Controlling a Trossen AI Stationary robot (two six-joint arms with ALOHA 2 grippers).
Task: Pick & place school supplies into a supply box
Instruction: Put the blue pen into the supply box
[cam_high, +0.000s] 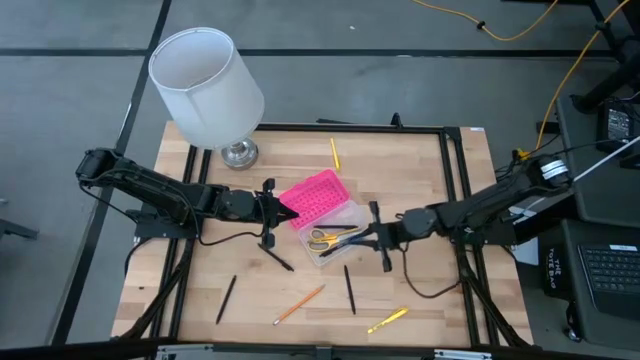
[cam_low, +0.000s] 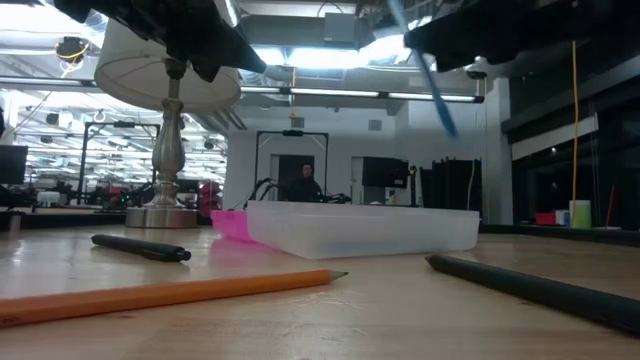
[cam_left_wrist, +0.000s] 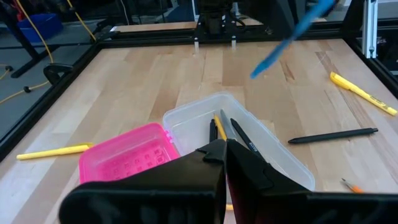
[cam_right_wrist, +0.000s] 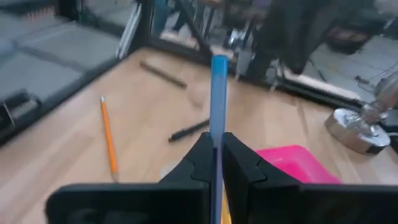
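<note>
Pinching a blue pen (cam_right_wrist: 219, 93) in my right gripper (cam_right_wrist: 217, 163), fingers clamped narrow on its shaft, the pen sticking out past the fingertips. That gripper hangs above the table (cam_high: 420, 300), just off the supply box's right end in the high view. The pen shows tilted in mid-air in the low view (cam_low: 432, 85) and the left wrist view (cam_left_wrist: 292, 34).

My left gripper (cam_left_wrist: 225, 163) is closed tight, nothing between its fingers, sitting at the pink lid side of the supply box (cam_high: 325, 215), near the table's middle. Contact with the lid — can't tell.

Box lies open: pink lid (cam_left_wrist: 127, 155) folded flat beside the clear base (cam_left_wrist: 273, 152). Inside the base, scissors with yellow handles (cam_high: 322, 238) plus a couple of dark and yellow pens (cam_left_wrist: 217, 127).

Loose supplies on the table: yellow pencil (cam_high: 335, 152) toward the far edge, orange pencil (cam_high: 300, 303), three black pens (cam_high: 350, 290) (cam_high: 226, 299) and a yellow marker (cam_high: 388, 320) toward the near edge.

Lamp (cam_high: 208, 85) stands at the far left corner.
</note>
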